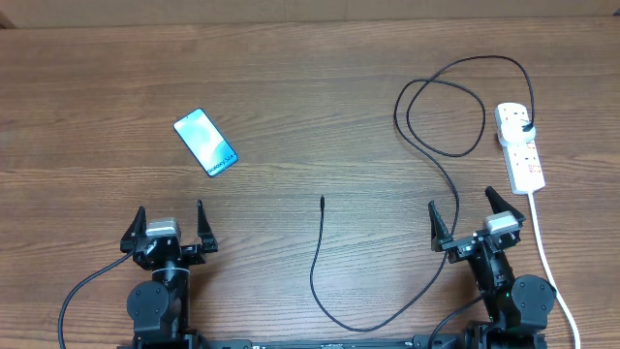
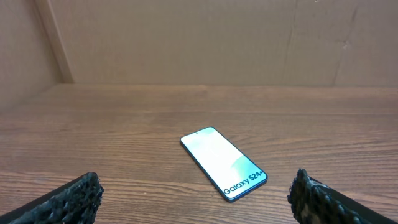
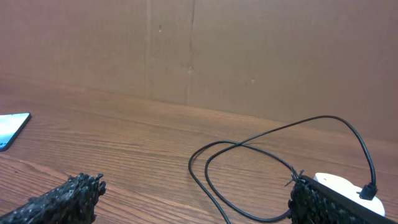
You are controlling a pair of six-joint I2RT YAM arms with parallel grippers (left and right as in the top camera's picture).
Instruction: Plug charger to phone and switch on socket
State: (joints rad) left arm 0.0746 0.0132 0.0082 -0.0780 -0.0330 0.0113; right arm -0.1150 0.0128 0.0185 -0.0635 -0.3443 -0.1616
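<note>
The left gripper (image 1: 170,209) and right gripper (image 1: 461,201) have jaws wide open and empty. The phone (image 1: 205,142) lies on the table (image 1: 310,87) near the left one. The charger (image 1: 321,225) runs to the socket (image 1: 520,147).

Overhead looks down — low wrist views face forward, sharing the phone (image 2: 224,163).

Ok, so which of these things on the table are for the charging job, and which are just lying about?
For the job: phone, charger, socket.
Not for it: only the wooden table and the cardboard wall behind it.
</note>
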